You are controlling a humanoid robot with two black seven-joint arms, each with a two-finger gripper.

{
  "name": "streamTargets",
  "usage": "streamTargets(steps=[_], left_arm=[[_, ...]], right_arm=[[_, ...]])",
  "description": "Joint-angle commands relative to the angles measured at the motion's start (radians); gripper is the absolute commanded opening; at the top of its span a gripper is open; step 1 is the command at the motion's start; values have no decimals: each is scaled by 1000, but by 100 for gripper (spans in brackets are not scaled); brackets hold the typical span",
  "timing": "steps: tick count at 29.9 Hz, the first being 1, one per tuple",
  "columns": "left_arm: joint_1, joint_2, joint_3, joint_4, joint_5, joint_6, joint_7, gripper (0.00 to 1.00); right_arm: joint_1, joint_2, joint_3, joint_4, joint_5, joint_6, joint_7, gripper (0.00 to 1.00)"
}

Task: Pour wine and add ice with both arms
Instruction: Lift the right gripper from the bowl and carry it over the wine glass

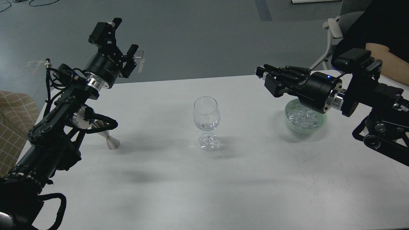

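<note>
A wine glass (206,123) stands upright mid-table (204,179), the wine not discernible inside. The ice (302,115) fills a pale green bowl (305,129) at 3 o'clock. The left gripper (123,43), jaws spread and empty, hangs at 10 o'clock; the right gripper (266,72) hovers beside the bowl, its jaws closed. Wrist lettering is illegible. A steel jigger (108,139) stands at 9.

left of the wine glass (206,123), a silver jigger (108,139) is half hidden behind the left arm (60,127), only its lower cone showing. right of the glass, the right gripper (271,75) and its wrist cover the far rim of the green bowl (305,123); the ice (302,116) inside blurs into one glassy mass. any liquid in the glass is too faint to tell. the right gripper's fingers overlap, jaws closed.
</note>
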State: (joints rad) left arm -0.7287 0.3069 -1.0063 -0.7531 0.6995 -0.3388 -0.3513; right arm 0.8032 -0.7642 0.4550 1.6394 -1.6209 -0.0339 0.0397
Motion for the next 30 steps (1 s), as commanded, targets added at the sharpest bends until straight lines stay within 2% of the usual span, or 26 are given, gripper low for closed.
streamTargets(steps=[1,9,16,26,30], left_arm=[[2,0,0,0,1,0,0,98],[2,0,0,0,2,0,0,98],[2,0,0,0,1,-2,-2,98],[2,1,0,0,0,-3,-2,98],[3,0,0,0,0,-5,-3,98]], right_arm=[[1,28,-24,19,-13,20,-6,6],[37,97,-78,31,-59,26,-9,6],[83,140,-81,31,-65,84,-18,6],[83,164,-87,20,-140,120,-26,6],[84,209,-102,10,-159,123,-50,7]])
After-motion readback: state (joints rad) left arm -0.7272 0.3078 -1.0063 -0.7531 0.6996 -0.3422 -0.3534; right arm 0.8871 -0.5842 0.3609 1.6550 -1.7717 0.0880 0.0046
